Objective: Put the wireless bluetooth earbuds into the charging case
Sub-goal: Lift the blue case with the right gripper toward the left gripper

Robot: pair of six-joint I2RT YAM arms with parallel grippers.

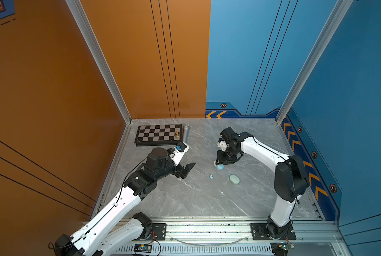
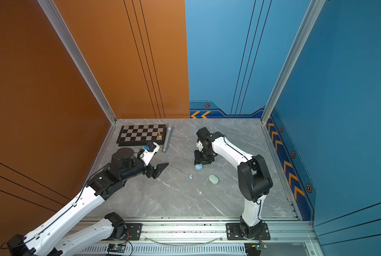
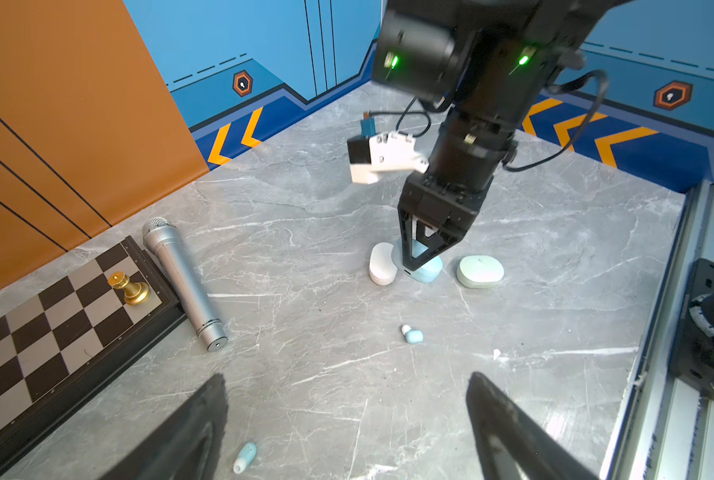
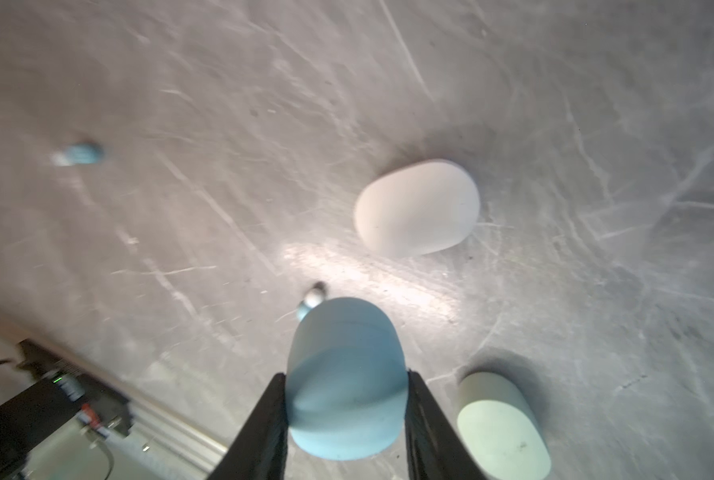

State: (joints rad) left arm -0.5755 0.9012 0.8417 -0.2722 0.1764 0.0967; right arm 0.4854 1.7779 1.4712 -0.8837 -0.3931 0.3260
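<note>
**Right gripper clamps blue case; earbuds lie loose**

The right gripper (image 4: 347, 376) presses both fingers against the sides of the blue case (image 4: 342, 332). A blue earbud (image 1: 211, 176) lies near that case, clear of both grippers. The left gripper (image 3: 347, 376), farther from the case, is spread wide. In the left wrist view a second earbud (image 3: 245, 456) shows between its fingers.

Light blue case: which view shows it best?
The right wrist view: the light blue case fills the foreground, held in the right pincer. The left wrist view shows it half hidden behind that pincer; both top views show only a small blue patch.
</note>
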